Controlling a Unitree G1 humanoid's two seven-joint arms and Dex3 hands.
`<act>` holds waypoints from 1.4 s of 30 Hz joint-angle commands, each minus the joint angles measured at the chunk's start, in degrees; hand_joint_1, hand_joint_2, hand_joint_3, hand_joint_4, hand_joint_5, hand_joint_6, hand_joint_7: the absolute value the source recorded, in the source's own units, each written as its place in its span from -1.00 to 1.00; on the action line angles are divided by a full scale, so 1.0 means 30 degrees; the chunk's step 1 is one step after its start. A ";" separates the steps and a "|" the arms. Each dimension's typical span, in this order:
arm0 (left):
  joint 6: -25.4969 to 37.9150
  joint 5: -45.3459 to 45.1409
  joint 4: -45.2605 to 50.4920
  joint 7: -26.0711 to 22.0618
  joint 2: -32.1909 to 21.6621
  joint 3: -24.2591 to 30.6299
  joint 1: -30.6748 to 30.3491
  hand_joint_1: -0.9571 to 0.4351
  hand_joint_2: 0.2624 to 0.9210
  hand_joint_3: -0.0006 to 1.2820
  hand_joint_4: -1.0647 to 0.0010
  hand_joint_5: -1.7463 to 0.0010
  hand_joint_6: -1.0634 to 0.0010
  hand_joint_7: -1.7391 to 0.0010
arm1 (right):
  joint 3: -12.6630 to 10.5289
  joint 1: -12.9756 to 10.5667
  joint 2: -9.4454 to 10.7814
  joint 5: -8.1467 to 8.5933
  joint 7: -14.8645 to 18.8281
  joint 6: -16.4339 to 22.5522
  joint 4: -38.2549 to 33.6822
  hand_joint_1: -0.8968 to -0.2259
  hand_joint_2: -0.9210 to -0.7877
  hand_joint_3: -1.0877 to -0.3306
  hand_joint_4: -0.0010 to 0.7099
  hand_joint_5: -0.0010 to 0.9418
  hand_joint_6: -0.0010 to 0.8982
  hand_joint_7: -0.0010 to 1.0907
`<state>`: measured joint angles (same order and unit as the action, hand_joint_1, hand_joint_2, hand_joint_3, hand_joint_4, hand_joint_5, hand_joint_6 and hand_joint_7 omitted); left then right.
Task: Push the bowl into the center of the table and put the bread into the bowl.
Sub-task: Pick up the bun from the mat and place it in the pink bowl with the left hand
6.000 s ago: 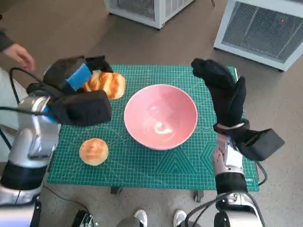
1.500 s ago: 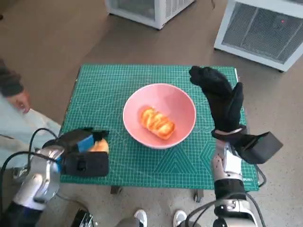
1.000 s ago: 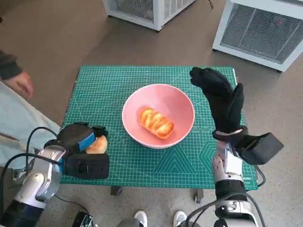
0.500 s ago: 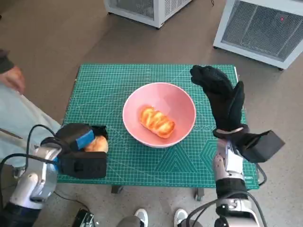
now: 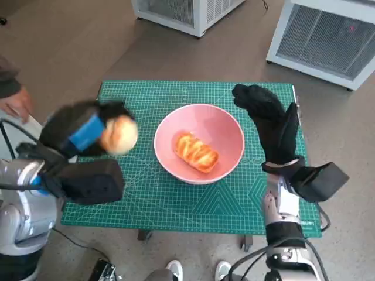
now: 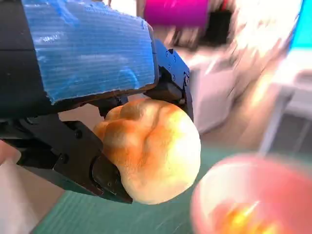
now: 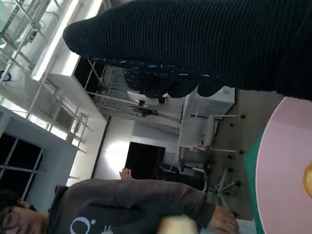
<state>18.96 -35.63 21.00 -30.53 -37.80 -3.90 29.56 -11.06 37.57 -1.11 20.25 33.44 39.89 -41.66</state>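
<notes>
A pink bowl [image 5: 199,143] sits near the middle of the green cutting mat [image 5: 146,193] that covers the small table, and a glazed twisted bread loaf [image 5: 196,152] lies inside it, slightly in front of the bowl's centre. The left hand [image 5: 88,132], black with blue tape across its back, is raised above the left part of the mat and grasps a round bread roll [image 5: 120,136]; the roll is off the mat surface, just left of the bowl's rim and apart from it. In the left wrist view the black fingers [image 6: 105,178] wrap the roll [image 6: 153,148] from behind and below, with the blurred pink bowl [image 6: 253,195] beyond it. The right hand [image 5: 272,120], in its black knitted glove, stands just right of the bowl over the right side of the mat with its fingers extended toward the far edge and holding nothing; whether it touches the rim cannot be told. Two white appliances [image 5: 328,35] stand on the floor beyond the table. A person's hand [image 5: 16,104] shows at the left edge, and the right wrist view shows a seated person [image 7: 122,204] in a dark top.
</notes>
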 commanded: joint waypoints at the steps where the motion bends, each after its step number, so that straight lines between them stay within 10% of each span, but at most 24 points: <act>1: 0.0363 -0.0134 0.0381 -0.0113 0.0797 -0.0780 0.1278 0.38 0.99 -0.95 -0.41 -0.31 -0.24 -0.25 | -0.0065 -0.0130 0.0009 0.0200 0.0192 -0.0309 -0.0313 -0.48 -1.00 -0.20 -0.21 -1.00 -0.82 -0.03; 25: -0.1019 0.0165 -0.4930 -0.0315 0.4502 -0.5079 0.4907 0.38 1.00 -0.91 -0.34 -0.37 -0.16 -0.28 | -0.0254 -0.0590 -0.0181 0.0297 0.0119 -0.0306 0.0208 -0.44 -1.00 -0.22 -0.23 -1.00 -0.84 -0.02; 29: -0.1163 0.0310 -0.6464 -0.0178 0.5129 -0.5374 0.5114 0.38 1.00 -0.76 -0.21 -0.43 0.10 -0.46 | -0.0281 -0.0774 -0.0199 0.0277 0.0004 -0.0299 0.0551 -0.44 -1.00 -0.22 -0.23 -1.00 -0.84 -0.01; 30: -0.1181 0.0355 -0.6726 -0.0174 0.5218 -0.5397 0.5131 0.42 0.81 -0.79 0.00 0.04 0.24 -0.02 | -0.0283 -0.0811 -0.0201 0.0257 -0.0032 -0.0294 0.0621 -0.44 -1.00 -0.21 -0.22 -0.99 -0.84 -0.01; 34: -0.1420 0.0443 -0.7744 -0.0227 0.5367 -0.5517 0.5038 0.44 0.64 -0.88 0.32 0.73 0.30 0.66 | -0.0329 -0.0914 -0.0211 0.0206 -0.0209 -0.0307 0.0838 -0.44 -1.00 -0.21 -0.22 -0.99 -0.84 -0.01; 42: -0.3183 0.1202 -1.0427 -0.0328 0.5390 -0.5607 0.5286 0.16 0.45 -0.97 0.90 0.98 0.59 0.98 | -0.0500 -0.1134 -0.0251 0.0196 -0.0535 -0.0346 0.1234 -0.44 -1.00 -0.22 -0.21 -0.99 -0.85 0.00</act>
<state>11.89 -33.60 -7.34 -31.47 -21.84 -20.51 44.00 -12.31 35.82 -1.71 20.50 32.61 39.81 -38.17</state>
